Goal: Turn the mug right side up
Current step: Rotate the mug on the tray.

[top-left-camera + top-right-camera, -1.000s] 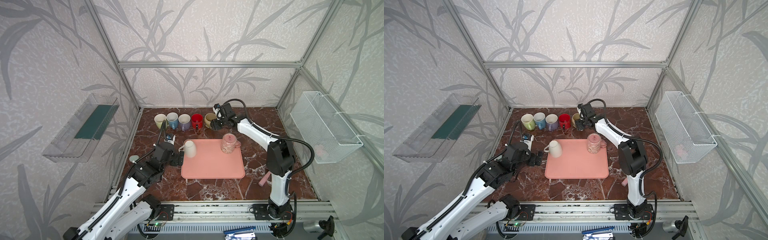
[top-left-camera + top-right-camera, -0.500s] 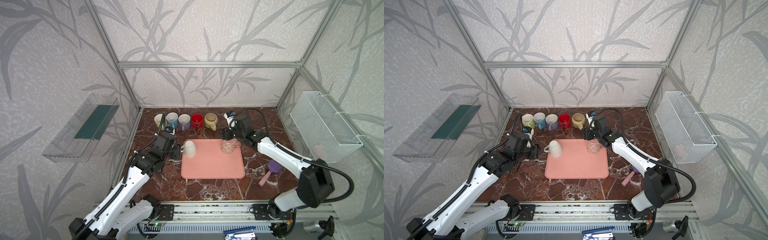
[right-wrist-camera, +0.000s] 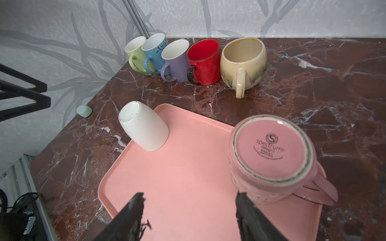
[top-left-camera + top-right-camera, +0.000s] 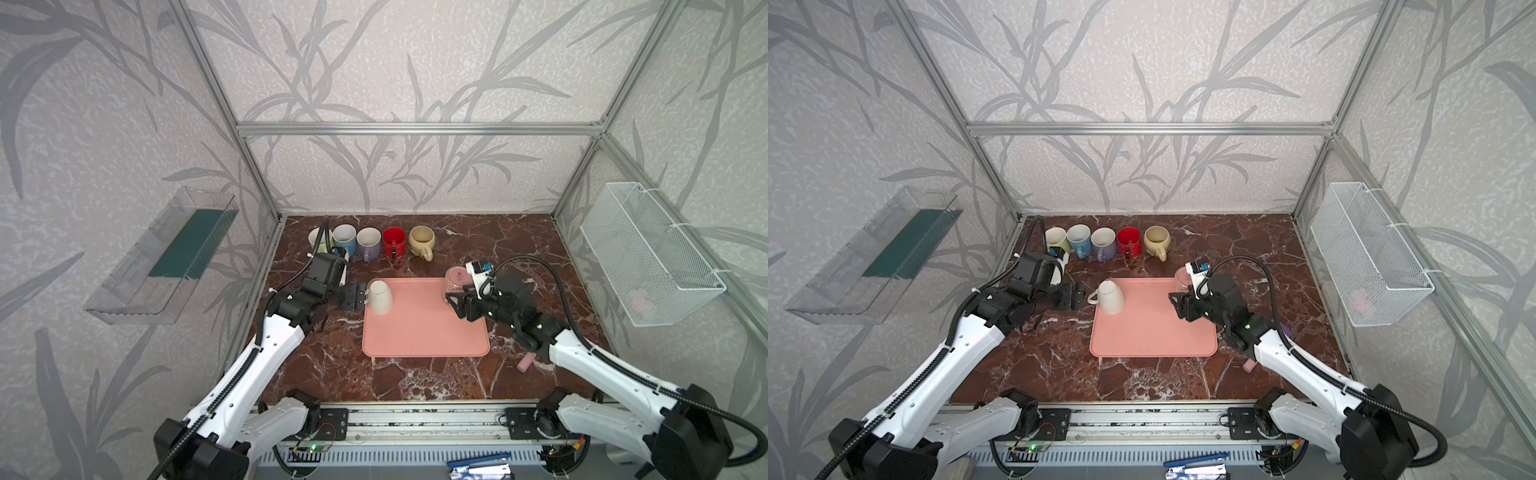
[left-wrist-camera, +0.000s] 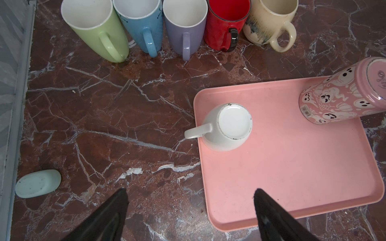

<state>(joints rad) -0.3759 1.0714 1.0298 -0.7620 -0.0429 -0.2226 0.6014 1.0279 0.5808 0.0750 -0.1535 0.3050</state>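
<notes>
Two mugs stand upside down on the pink tray [image 4: 424,332]. The white mug [image 4: 379,296] [image 5: 227,127] is at the tray's left edge, with its handle sticking out over the table. My left gripper [image 4: 359,296] [image 5: 190,194] is open just left of it, level with the handle and holding nothing. The pink ghost-print mug [image 4: 455,279] [image 3: 271,154] stands at the tray's far right corner. My right gripper [image 4: 453,301] [image 3: 190,196] is open in front of it. One of its fingertips [image 3: 242,200] is close beside the mug's wall, and only tray shows between the jaws.
Several upright mugs line the back: green [image 5: 98,31], blue [image 5: 142,23], purple [image 5: 183,27], red [image 5: 225,23], cream [image 5: 269,20]. A mint block [image 5: 37,183] lies by the left frame. A pink item [image 4: 525,363] lies right of the tray. Bins hang on both side walls.
My right arm swung from the cream mug at the back to the pink mug and now sits in front of it. The left gripper edged closer to the white mug.
</notes>
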